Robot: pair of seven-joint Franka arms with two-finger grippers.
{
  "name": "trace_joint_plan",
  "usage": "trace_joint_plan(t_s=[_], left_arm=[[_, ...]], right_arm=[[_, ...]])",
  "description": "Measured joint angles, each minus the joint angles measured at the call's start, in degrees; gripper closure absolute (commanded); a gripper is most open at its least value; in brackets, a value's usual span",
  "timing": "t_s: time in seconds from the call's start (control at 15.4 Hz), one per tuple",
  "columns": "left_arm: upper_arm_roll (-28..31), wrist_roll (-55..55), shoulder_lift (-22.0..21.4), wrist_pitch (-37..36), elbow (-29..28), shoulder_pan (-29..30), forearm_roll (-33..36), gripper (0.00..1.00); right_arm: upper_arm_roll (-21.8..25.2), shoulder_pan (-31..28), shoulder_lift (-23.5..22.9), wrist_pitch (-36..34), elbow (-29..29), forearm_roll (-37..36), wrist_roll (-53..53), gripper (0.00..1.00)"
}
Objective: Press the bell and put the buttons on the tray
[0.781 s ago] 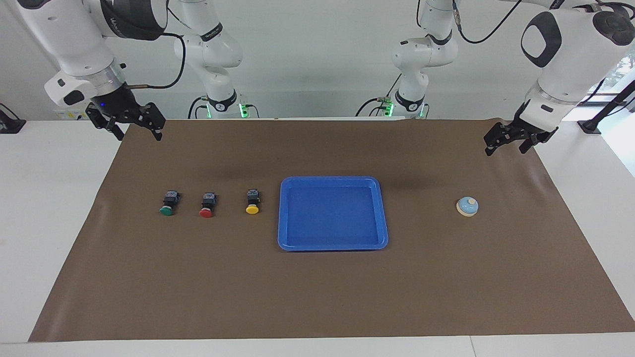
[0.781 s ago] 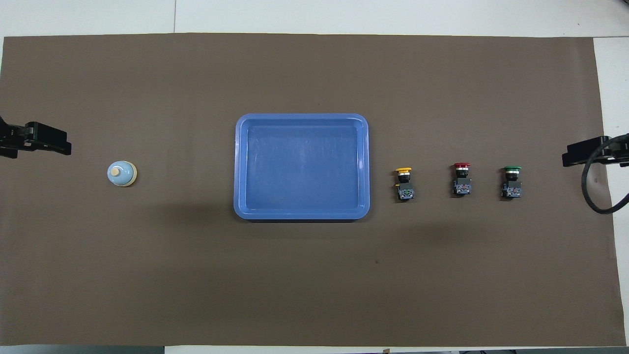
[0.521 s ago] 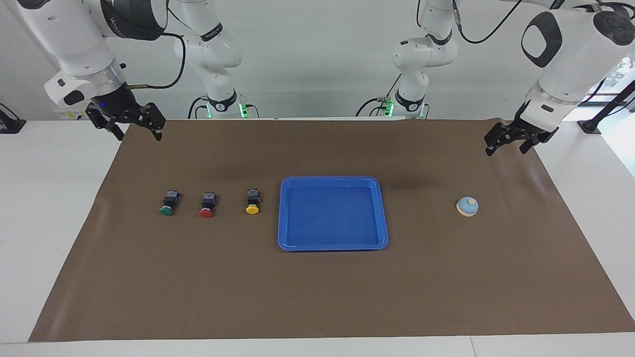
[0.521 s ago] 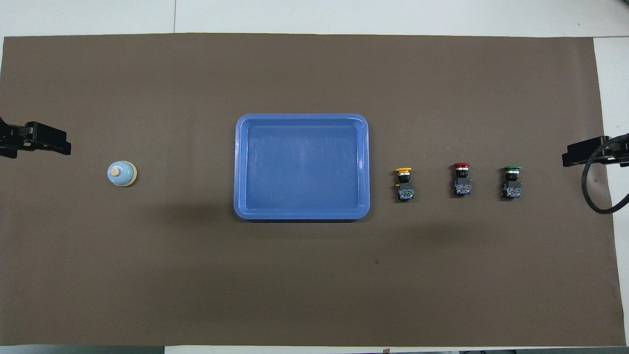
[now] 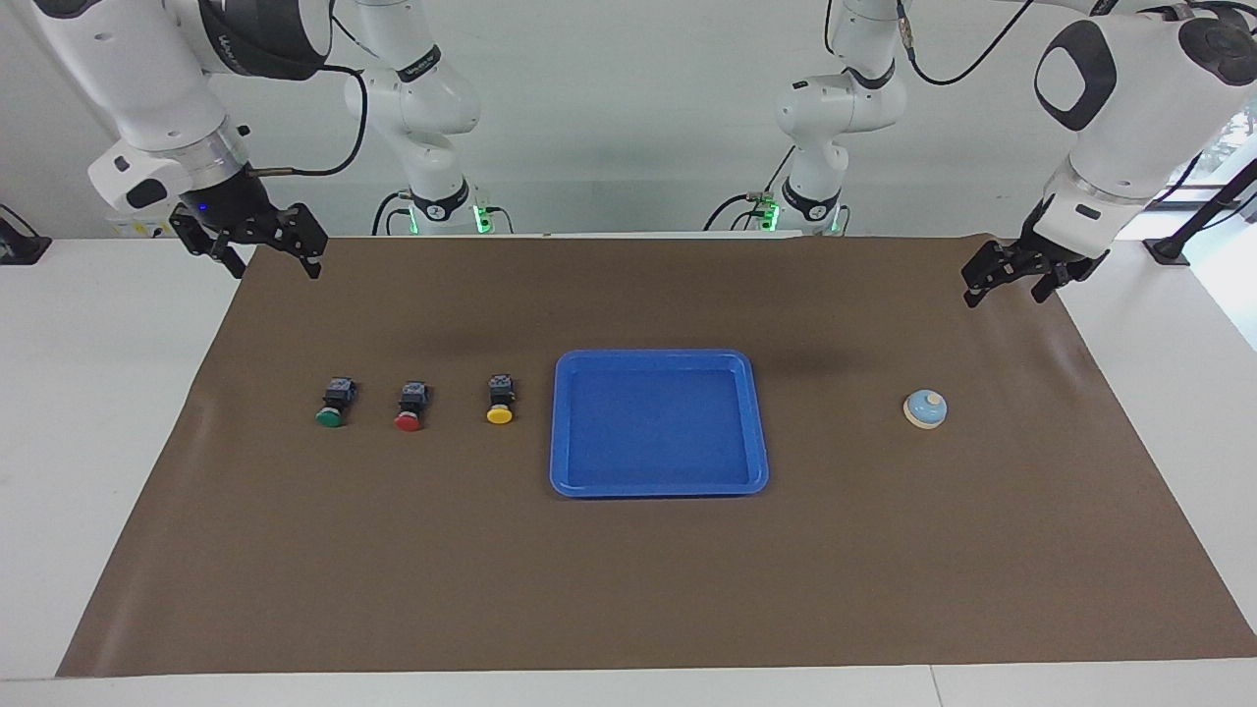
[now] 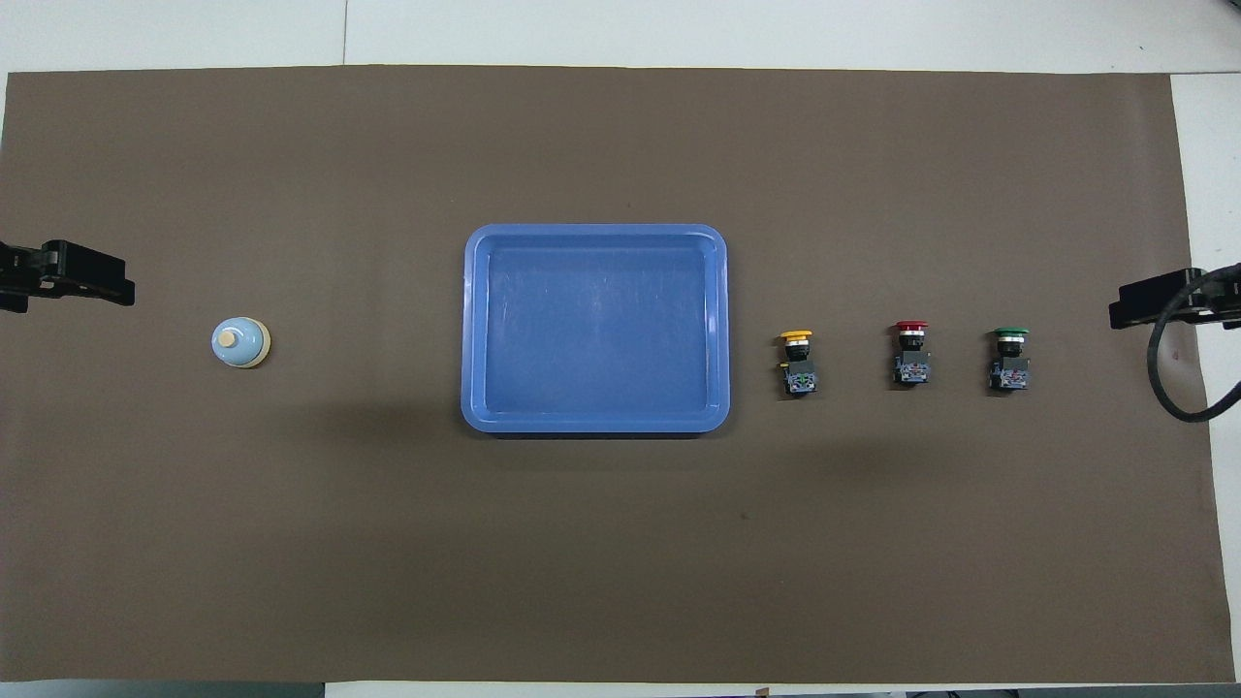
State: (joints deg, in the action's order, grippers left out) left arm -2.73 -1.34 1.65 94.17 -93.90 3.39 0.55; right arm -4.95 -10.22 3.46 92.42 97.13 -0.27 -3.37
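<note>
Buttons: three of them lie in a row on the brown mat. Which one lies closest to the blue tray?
The yellow button. It lies right beside the tray, with the red button next along and the green button last.

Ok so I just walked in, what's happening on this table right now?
Nothing is being handled yet. The left gripper hangs open over the mat edge at its end, empty. The right gripper hangs open at its own end, waiting. The bell sits untouched toward the left arm's end. The green, red and yellow buttons stand in a row beside the tray, which holds nothing.
</note>
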Motion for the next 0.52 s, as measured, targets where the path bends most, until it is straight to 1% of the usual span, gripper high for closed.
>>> trace_joint_plan(t_s=[0.07, 0.13, 0.33, 0.52], left_arm=[[0.02, 0.02, 0.00, 0.00, -0.04, 0.01, 0.00, 0.94], [0.05, 0.03, -0.02, 0.00, -0.22, 0.05, 0.00, 1.00], [0.18, 0.11, -0.56, 0.80, -2.41, 0.87, 0.00, 1.00], [0.27, 0.11, -1.44, 4.88, -6.62, 1.56, 0.00, 1.00]], right_arm=[[0.00, 0.00, 0.00, 0.00, 0.00, 0.00, 0.00, 0.00], [0.00, 0.00, 0.00, 0.00, 0.00, 0.00, 0.00, 0.00], [0.00, 0.00, 0.00, 0.00, 0.00, 0.00, 0.00, 0.00], [0.00, 0.00, 0.00, 0.00, 0.00, 0.00, 0.00, 0.00]])
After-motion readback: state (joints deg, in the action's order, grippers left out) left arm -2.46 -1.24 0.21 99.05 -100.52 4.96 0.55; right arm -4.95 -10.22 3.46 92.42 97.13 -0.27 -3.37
